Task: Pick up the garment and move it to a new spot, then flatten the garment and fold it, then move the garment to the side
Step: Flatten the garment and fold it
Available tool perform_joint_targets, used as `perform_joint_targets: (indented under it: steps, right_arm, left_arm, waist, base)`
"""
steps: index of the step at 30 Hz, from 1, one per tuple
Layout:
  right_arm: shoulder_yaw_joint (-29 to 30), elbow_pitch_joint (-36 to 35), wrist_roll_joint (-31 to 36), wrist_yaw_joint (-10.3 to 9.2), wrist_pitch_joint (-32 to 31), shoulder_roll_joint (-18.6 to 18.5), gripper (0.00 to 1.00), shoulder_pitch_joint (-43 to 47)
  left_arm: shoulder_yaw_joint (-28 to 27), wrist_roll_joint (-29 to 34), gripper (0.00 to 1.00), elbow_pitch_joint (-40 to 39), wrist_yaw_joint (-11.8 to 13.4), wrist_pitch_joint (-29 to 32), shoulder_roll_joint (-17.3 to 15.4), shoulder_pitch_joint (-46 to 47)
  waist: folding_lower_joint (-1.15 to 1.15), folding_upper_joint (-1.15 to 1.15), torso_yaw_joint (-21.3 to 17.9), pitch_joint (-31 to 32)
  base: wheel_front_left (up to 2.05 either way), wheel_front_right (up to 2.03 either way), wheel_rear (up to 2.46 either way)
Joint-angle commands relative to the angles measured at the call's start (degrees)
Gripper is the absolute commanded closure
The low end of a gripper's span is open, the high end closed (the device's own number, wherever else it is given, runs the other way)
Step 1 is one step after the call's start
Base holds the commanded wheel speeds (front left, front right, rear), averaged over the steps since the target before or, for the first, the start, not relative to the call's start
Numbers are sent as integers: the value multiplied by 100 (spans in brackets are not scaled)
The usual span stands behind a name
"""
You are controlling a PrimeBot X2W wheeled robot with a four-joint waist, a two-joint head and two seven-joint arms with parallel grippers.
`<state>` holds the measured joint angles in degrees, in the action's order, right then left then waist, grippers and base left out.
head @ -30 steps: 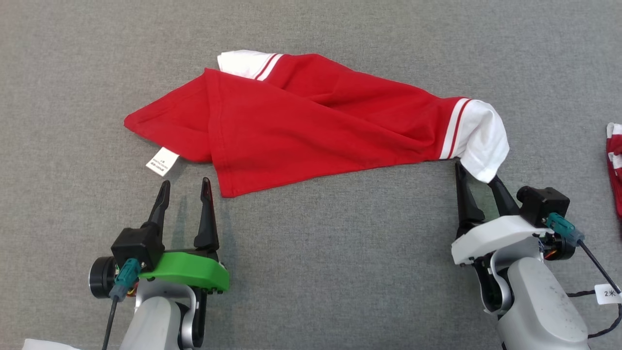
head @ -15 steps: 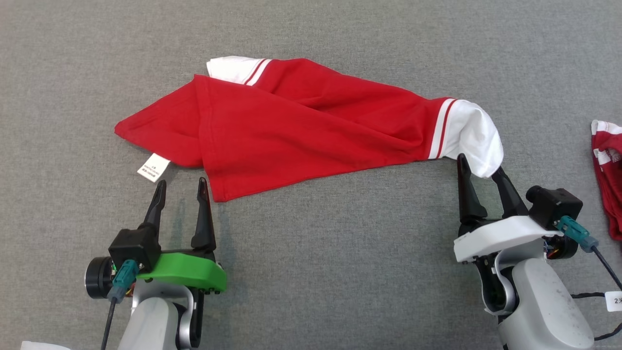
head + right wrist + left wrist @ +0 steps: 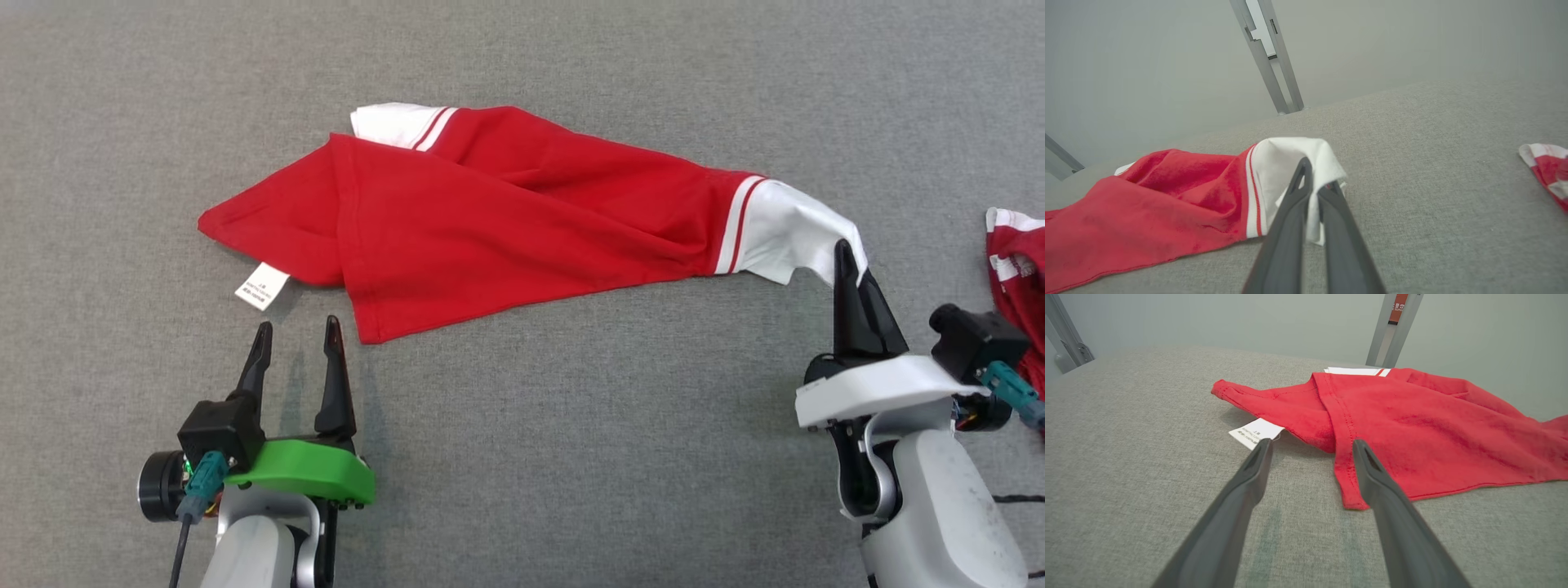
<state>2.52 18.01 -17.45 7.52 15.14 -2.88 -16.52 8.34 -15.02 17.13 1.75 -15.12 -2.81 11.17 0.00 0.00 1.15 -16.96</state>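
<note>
Red cotton with white cuffs, the garment (image 3: pixel 506 220) lies loosely folded over itself in a long band on the grey woven surface (image 3: pixel 571 457). At the garment's right end a white sleeve (image 3: pixel 788 237), set off by a thin white stripe and a thin red one, is drawn out to a point. There the right hand (image 3: pixel 851 260) has its two dark fingers pressed together on the cuff. In the right wrist view the white cloth drapes over and between the fingertips and seems to be raised slightly above the surface. At the garment's far left edge a second white cuff (image 3: pixel 392 122) peeks out from under the red body. A white care label (image 3: pixel 262 286) sticks out from under the garment's near left edge and lies flat on the surface. The left hand (image 3: pixel 298 324) sits just in front of that edge with its fingers spread wide and nothing between them. One fingertip points toward the label and the other is just beside the garment's hem corner (image 3: pixel 367 331). Whether either tip touches the cloth cannot be told. Well apart from the garment's right end, past the right hand, lies a second red-and-white cloth (image 3: pixel 1012 261), cut off by the picture's edge.
</note>
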Motion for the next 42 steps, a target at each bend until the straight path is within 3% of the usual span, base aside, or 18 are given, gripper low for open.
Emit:
perform_joint_targets:
  steps: [1,7,11,16,23,27,29,30,33,38,42]
  right_arm:
    - [-47,-155,-3,-7,-2,-9,100,198]
    - [-567,-1028,110,-8,-2,-14,100,714]
    - [-567,-1505,-92,-7,-2,-16,100,898]
    - [-687,-1804,-146,-5,-2,-11,100,503]
    - [-729,-1867,-603,-6,-2,-16,100,236]
    - [-383,-1176,-414,-6,-3,-17,100,658]
    - [-33,-594,-223,-6,3,-18,25,733]
    - [187,-391,6,-6,11,-26,0,699]
    - [752,55,521,-5,5,-9,0,749]
    - [1279,78,1160,-4,5,-12,0,764]
    - [1082,-322,1457,-4,5,0,0,829]
  left_arm:
    - [-30,-45,0,15,-22,-2,-19,-49]
    - [-49,-95,0,56,-50,-2,-19,-172]
    - [-47,-117,0,68,-25,-2,-20,-251]
    - [-74,-99,0,102,-35,-2,-19,-322]
    - [-45,-169,0,122,-4,-2,-20,-411]
    - [-43,-191,0,115,12,-2,-19,-466]
    - [-38,-191,0,126,23,-2,-19,-472]
    - [-36,-191,0,128,27,-2,-19,-463]
    - [-15,-140,0,137,12,-1,-19,-432]
    - [-61,-92,0,162,27,-2,-20,-408]
    - [-97,-60,0,171,16,-2,-20,-494]
  waist:
    - [0,0,-108,136]
    - [0,0,-336,409]
    - [0,0,-453,558]
    - [0,0,-532,676]
    - [0,0,-487,763]
    - [0,0,-485,761]
    - [0,0,-497,740]
    - [0,0,-503,726]
    - [0,0,-517,708]
    - [0,0,-524,753]
    - [0,0,-514,837]
  base:
    - [0,0,0]
    - [0,0,0]
    - [0,0,0]
    - [0,0,0]
    - [0,0,0]
    - [0,0,0]
    - [0,0,0]
    - [0,0,0]
    - [0,0,0]
    - [0,0,0]
    - [0,0,0]
